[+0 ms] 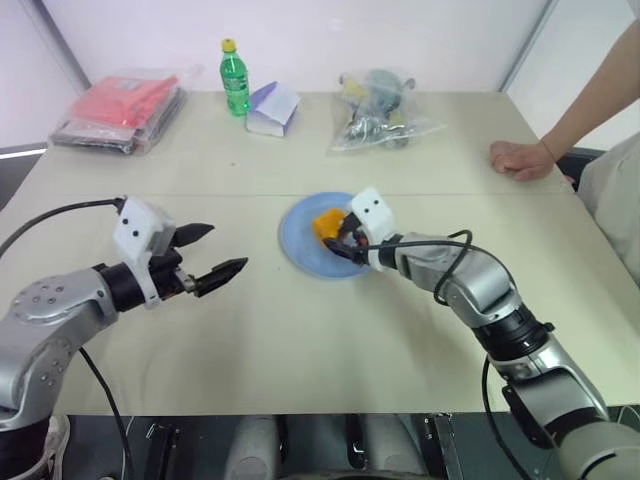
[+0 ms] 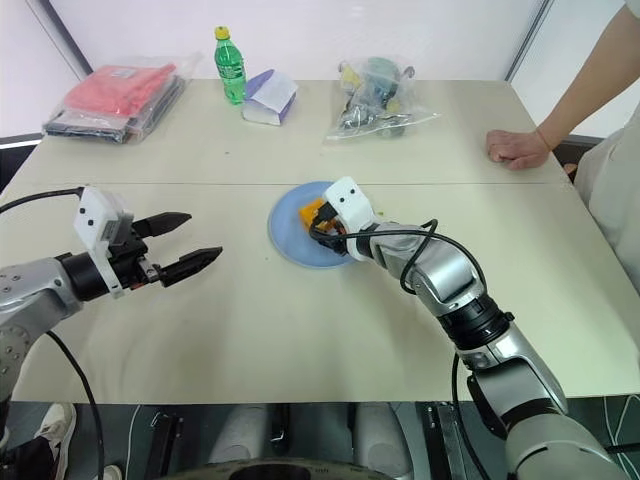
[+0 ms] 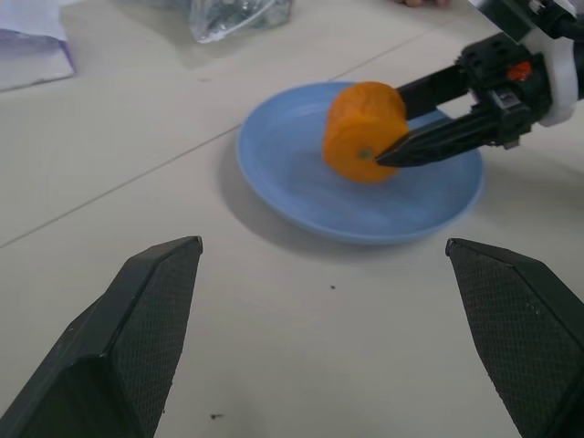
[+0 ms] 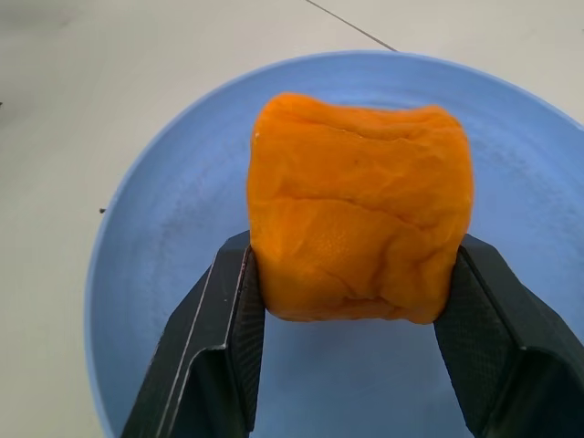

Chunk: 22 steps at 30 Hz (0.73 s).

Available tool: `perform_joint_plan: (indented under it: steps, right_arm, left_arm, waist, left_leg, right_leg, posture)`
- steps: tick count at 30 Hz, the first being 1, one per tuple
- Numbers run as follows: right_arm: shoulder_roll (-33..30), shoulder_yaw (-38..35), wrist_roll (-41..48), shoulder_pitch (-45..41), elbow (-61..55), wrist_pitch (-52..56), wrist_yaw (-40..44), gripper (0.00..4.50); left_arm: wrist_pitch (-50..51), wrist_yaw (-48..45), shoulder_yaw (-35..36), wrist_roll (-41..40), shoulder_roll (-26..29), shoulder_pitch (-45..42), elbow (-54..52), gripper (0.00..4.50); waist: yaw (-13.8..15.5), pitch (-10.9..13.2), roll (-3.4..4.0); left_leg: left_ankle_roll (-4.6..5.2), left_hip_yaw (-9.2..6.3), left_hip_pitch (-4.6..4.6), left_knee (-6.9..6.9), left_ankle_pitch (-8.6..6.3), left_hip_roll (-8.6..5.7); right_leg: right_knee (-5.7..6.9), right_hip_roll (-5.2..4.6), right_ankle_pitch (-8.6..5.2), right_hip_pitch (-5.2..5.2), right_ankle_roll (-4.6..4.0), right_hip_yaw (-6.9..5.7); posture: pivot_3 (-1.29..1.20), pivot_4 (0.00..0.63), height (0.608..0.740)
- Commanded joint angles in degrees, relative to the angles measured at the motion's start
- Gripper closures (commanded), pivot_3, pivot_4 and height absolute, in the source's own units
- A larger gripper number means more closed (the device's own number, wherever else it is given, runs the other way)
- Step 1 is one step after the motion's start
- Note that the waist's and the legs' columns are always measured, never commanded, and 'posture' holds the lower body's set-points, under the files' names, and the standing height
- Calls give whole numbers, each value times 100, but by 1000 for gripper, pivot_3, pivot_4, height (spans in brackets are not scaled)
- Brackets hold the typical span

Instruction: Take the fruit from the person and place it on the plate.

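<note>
Left gripper (image 1: 213, 253): held level above the table, fingers spread wide, nothing gripped. Right gripper (image 4: 351, 301): extended forward and angled down, both fingers (image 4: 228, 319) pressed against an object's sides.

On the desk (image 1: 300, 340), the right claw (image 1: 342, 238) reaches over the blue plate (image 1: 300, 245), its fingers either side of the orange fruit (image 1: 327, 225). The left claw (image 1: 222, 252) hangs spread wide, well apart from the plate. A person's hand (image 1: 520, 158) rests on the right edge.
</note>
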Motion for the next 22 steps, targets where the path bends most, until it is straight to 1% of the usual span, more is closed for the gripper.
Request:
perform_joint_plan:
  steps: [1, 2, 3, 6, 9, 12, 14, 16, 19, 22]
  right_arm:
    - [87, -236, -258, 31, -209, -57, 164, 720]
    - [109, -262, -309, 52, -227, -42, 199, 230]
    - [114, -289, -356, 68, -254, -17, 241, 57]
    - [107, -385, -410, 106, -371, 97, 415, 57]
    - [-157, -776, -267, 170, -723, 309, 688, 57]
    - [-995, -1560, 50, 547, -1310, 279, 1415, 57]
    - [-1627, -2052, 305, 1037, -1779, 58, 2082, 57]
    - [-2073, -2534, 571, 1478, -2109, 1, 2547, 57]
    - [-2335, -3017, 749, 1828, -2244, 34, 2742, 57]
    - [-2381, -3269, 772, 1966, -2241, -2, 2759, 57]
  left_arm:
    - [2, -72, 146, -117, 125, 51, -245, 0]
    - [-3, -70, 146, -124, 129, 58, -246, 0]
    - [-10, -78, 131, -127, 141, 38, -224, 0]
    - [-26, -102, 102, -126, 163, 0, -185, 0]
    - [-67, -169, 40, -65, 199, -70, -95, 0]
    - [-91, -212, -20, -19, 194, -195, 28, 0]
    - [-129, -213, -89, 13, 133, -232, 65, 0]
    - [-181, -185, -157, 33, 51, -266, 77, 0]
    - [-279, -91, -235, 101, -61, -368, 140, 0]
    - [-303, -43, -285, 105, -160, -476, 192, 0]
  waist:
    - [3, 0, 0]
    - [4, 0, 0]
    - [6, 0, 0]
    - [2, 0, 0]
    - [16, 1, 1]
    - [100, 2, 3]
    - [138, 2, 2]
    - [144, 1, 0]
    - [92, 1, 0]
    - [65, 1, 0]
  left_leg:
    - [0, 0, 0, 0, 0, 0]
    - [0, 0, 0, 0, 0, 0]
    - [0, 1, 0, 0, 0, 0]
    - [0, 1, 0, 0, 0, -1]
    - [0, 1, 0, 0, 0, -1]
    - [0, 1, -3, 0, 0, -6]
    - [0, 5, -1, 0, -1, -7]
    - [2, 11, -2, 0, -2, -8]
    - [3, 11, 6, -1, -3, -2]
    - [3, 10, 10, -1, -3, 0]
  right_leg:
    - [0, 0, 0, 0, 0, 0]
    - [0, 0, 0, 0, 0, 0]
    - [0, -1, 0, 0, 0, 0]
    - [0, 0, 0, 0, 0, 0]
    - [0, 0, 0, 0, 0, 0]
    - [-4, -6, 0, 3, 0, -4]
    - [-12, -7, -1, 8, -2, -3]
    - [-19, -7, -9, 11, -14, -4]
    - [-15, 1, -9, 14, -15, -2]
    - [-10, 7, -10, 14, -17, -1]
  posture:
    - [0, 150, 731]
    - [0, 150, 731]
    - [0, 150, 731]
    - [0, 150, 731]
    - [0, 150, 731]
    - [0, 150, 731]
    - [0, 150, 731]
    - [0, 150, 731]
    - [0, 150, 731]
    - [0, 150, 731]
